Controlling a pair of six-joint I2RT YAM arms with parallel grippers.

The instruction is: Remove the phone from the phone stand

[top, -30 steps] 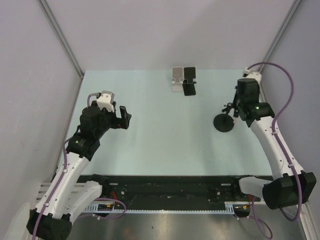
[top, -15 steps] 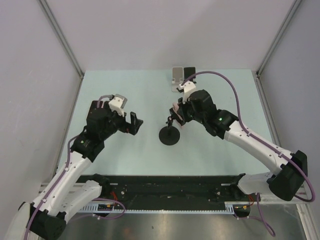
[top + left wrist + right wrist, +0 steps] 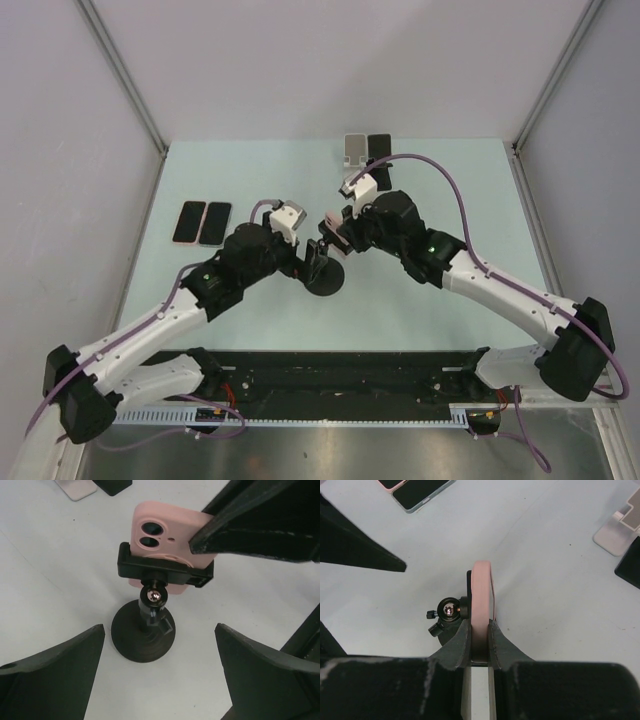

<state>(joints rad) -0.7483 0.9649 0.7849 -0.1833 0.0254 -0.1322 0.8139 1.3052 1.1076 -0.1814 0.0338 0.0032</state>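
The right claw [image 3: 479,632] pinches one edge of the phone [image 3: 482,592], a dark finger pressed flat on each face. The left claw [image 3: 159,635] is spread wide, its fingers on either side of the phone stand [image 3: 150,570] and clear of it.

Ahead and left of the right claw, a pink-rimmed handset [image 3: 189,222] and a darker handset [image 3: 216,223] lie flat on the pale surface [image 3: 250,170]. Ahead and right are a pale desk stand [image 3: 353,150] and a black desk stand [image 3: 378,160].

From the left claw, the right claw's finger covers part of the phone. The phone sits upright in the stand's black clamp, in a smooth pink case with two round lenses. Below the clamp are a ball joint, a short stem and a round matte black base.
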